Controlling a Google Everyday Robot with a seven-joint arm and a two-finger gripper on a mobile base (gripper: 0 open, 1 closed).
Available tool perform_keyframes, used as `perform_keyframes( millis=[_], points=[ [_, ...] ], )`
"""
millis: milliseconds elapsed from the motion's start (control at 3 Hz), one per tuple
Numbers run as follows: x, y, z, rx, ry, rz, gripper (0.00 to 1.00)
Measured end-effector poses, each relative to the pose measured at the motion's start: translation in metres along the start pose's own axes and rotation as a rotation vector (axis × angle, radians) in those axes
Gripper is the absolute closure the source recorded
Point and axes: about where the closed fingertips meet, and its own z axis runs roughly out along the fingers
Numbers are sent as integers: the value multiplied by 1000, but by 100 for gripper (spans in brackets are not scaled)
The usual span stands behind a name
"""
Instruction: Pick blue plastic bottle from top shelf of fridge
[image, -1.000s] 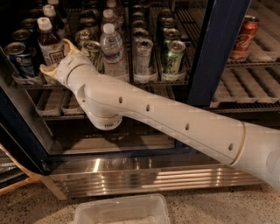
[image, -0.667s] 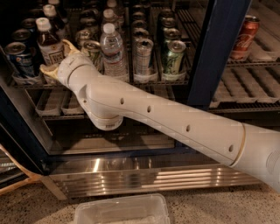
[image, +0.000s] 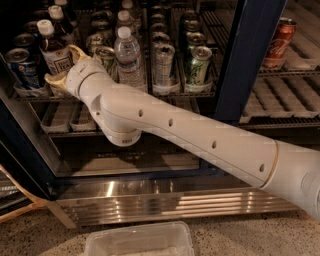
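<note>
Over the last second the gripper has closed on the blue plastic bottle, which still stands on the top shelf of the fridge. Lifting appears to be still outstanding. The bottle label's dark print cannot be read.

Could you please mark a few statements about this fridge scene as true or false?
1. The tool is closed on the blue plastic bottle on the top shelf. True.
2. The red can stands left of the blue door frame. False: it stands right of it.
3. The water bottle stands upright, right of the tool. True.
4. The blue plastic bottle has a blue cap. False: its cap is white.
</note>
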Motion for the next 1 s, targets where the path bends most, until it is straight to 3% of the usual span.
perform_keyframes(
  millis=[667, 1000],
  points=[
    [-1, 1, -2, 0, 0, 0, 52],
    [-2, 1, 0, 7, 1, -10, 54]
  ],
)
